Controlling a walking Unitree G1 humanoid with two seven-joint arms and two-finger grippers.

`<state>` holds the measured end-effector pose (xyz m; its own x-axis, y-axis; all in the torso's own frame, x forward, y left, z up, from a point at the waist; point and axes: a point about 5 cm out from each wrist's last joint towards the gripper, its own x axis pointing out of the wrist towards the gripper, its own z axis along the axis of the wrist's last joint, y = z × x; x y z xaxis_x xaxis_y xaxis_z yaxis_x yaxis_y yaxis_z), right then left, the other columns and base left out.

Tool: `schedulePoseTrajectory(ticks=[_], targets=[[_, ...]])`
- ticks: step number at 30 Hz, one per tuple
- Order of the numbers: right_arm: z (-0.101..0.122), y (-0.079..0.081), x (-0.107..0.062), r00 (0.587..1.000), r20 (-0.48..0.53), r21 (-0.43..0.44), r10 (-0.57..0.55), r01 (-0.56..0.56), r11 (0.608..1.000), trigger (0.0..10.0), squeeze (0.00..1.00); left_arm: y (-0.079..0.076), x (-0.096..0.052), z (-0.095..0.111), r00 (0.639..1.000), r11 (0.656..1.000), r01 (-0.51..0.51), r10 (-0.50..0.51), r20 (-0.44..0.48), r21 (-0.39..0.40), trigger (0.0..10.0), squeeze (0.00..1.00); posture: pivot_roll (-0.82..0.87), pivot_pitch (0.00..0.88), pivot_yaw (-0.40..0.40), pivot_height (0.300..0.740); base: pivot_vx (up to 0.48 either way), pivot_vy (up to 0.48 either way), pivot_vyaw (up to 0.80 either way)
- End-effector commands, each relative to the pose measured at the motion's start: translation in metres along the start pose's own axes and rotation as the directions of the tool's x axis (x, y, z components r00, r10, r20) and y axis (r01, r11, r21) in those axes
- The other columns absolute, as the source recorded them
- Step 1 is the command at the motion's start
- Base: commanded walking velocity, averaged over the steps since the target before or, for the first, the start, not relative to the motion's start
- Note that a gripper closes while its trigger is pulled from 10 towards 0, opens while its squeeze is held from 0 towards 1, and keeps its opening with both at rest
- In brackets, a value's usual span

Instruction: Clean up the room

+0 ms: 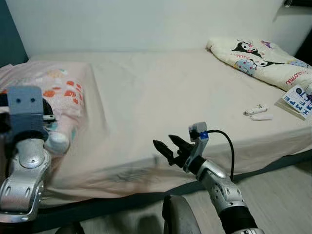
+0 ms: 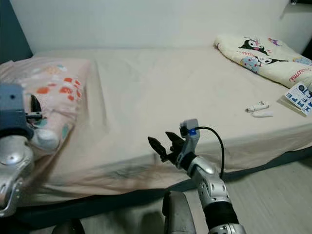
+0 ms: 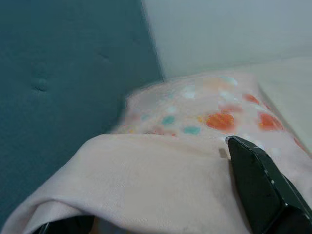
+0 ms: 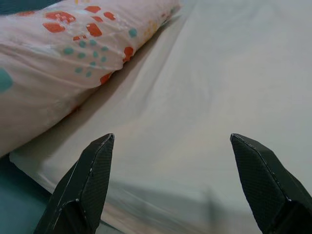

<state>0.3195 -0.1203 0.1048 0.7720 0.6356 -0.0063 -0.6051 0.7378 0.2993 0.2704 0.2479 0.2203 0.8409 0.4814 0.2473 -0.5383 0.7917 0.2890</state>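
Closest to the head cam is my left arm, big and silver at the near left, with the left claw [image 3: 161, 195] up against the pink pillow [image 1: 58, 90]. From the wrist cam, pink fabric lies between the two black fingers [image 3: 263, 187], but I honestly can't tell if it's actually clamped or just draped there, so no call on that one.

Right claw [image 1: 166, 146] is hanging over the near edge of the bed [image 1: 161, 92], fingers spread wide, gripping nothing, aimed across the sheet toward the pillow.

Going outward: the pillow sits at the left end of the mattress, with bare cream sheet across the middle. Over on the right, near the edge, there's a small white tube-looking thing [image 1: 255, 110] with another little white item [image 1: 261, 118] just beside it, and a printed packet [image 1: 297, 101] at the far right edge. A cartoon-print blanket [image 1: 258, 58] is bunched in the far right corner.

My worries from here: if the left claw only has a bit of pillowcase, lifting could tug the cover or let the pillow slump off the near edge. Also the small stuff on the right sits close to the mattress edge, so any yank on the sheet could roll it onto the floor [image 1: 287, 195].
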Motion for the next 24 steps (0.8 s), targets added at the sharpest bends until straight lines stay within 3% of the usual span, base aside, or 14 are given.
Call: schedulePoseTrajectory(ticks=[1,2,3,4,6,7,9,11,12,13,16,20,22,24], targets=[[-0.002,-0.003,-0.001,1.000,-0.001,0.004,-0.009,0.009,1.000,10.0,0.00,-0.017,-0.015,-0.027,0.984,0.982,0.160,-0.151,-0.094,0.102,10.0,0.00,-0.10,0.044,-0.105,0.444,0.000,0.000,0.00],[-0.002,-0.003,-0.001,1.000,-0.001,0.004,-0.009,0.009,1.000,10.0,0.00,-0.017,-0.015,-0.027,0.984,0.982,0.160,-0.151,-0.094,0.102,10.0,0.00,-0.10,0.044,-0.105,0.444,0.000,0.000,0.00],[-0.003,-0.002,-0.001,1.000,-0.001,0.006,-0.010,0.010,1.000,10.0,0.00,-0.031,-0.030,-0.050,0.950,0.935,0.296,-0.267,-0.163,0.195,10.0,0.00,-0.10,0.047,-0.105,0.444,0.000,0.000,0.00],[-0.003,-0.002,-0.001,1.000,-0.001,0.007,-0.010,0.010,1.000,10.0,0.00,-0.035,-0.036,-0.058,0.935,0.910,0.342,-0.304,-0.183,0.234,10.0,0.00,-0.10,0.047,-0.105,0.444,0.000,0.000,0.00],[-0.003,-0.002,-0.001,1.000,0.000,0.008,-0.010,0.010,1.000,10.0,0.00,-0.037,-0.038,-0.061,0.927,0.896,0.363,-0.321,-0.192,0.256,10.0,0.00,-0.10,0.047,-0.105,0.444,0.000,0.000,0.00],[-0.004,-0.002,-0.001,1.000,-0.002,0.009,-0.011,0.011,1.000,10.0,0.00,-0.039,-0.044,-0.075,0.915,0.851,0.394,-0.330,-0.230,0.347,10.0,0.00,-0.10,0.047,-0.102,0.444,0.000,0.000,0.00],[-0.004,-0.002,-0.001,1.000,-0.002,0.009,-0.011,0.011,1.000,10.0,0.00,-0.039,-0.044,-0.075,0.915,0.851,0.394,-0.330,-0.230,0.347,10.0,0.00,-0.10,0.047,-0.102,0.444,0.000,0.000,0.00],[-0.004,-0.001,0.000,1.000,-0.001,0.011,-0.011,0.011,1.000,10.0,0.00,-0.032,-0.042,-0.091,0.928,0.818,0.362,-0.268,-0.260,0.448,10.0,0.00,-0.10,0.044,-0.100,0.444,0.000,0.000,0.00],[-0.004,-0.001,0.000,1.000,-0.001,0.011,-0.011,0.011,1.000,10.0,0.00,-0.032,-0.042,-0.091,0.928,0.818,0.362,-0.268,-0.260,0.448,10.0,0.00,-0.10,0.044,-0.100,0.444,0.000,0.000,0.00],[-0.005,-0.001,0.000,1.000,0.000,0.011,-0.012,0.012,1.000,10.0,0.00,-0.018,-0.032,-0.095,0.946,0.794,0.304,-0.186,-0.265,0.526,10.0,0.00,-0.10,0.044,-0.097,0.444,0.000,0.000,0.00],[-0.005,-0.002,-0.001,1.000,0.001,0.012,-0.014,0.014,1.000,10.0,0.00,-0.004,-0.019,-0.084,0.960,0.769,0.258,-0.139,-0.241,0.584,10.0,0.00,-0.10,0.044,-0.097,0.444,0.000,0.000,0.00],[-0.005,-0.004,-0.002,1.000,0.000,0.012,-0.019,0.019,1.000,10.0,0.00,0.007,-0.007,-0.063,0.962,0.725,0.272,-0.184,-0.203,0.632,10.0,0.00,-0.10,0.044,-0.098,0.444,0.000,0.000,0.00],[-0.005,-0.005,-0.003,1.000,-0.003,0.011,-0.027,0.027,1.000,10.0,0.00,0.006,-0.001,-0.045,0.900,0.648,0.431,-0.356,-0.250,0.628,10.0,0.00,-0.10,0.047,-0.103,0.444,0.000,0.000,0.00],[-0.005,-0.005,-0.003,1.000,-0.003,0.011,-0.027,0.027,1.000,10.0,0.00,0.006,-0.001,-0.045,0.900,0.648,0.431,-0.356,-0.250,0.628,10.0,0.00,-0.10,0.047,-0.103,0.444,0.000,0.000,0.00]])
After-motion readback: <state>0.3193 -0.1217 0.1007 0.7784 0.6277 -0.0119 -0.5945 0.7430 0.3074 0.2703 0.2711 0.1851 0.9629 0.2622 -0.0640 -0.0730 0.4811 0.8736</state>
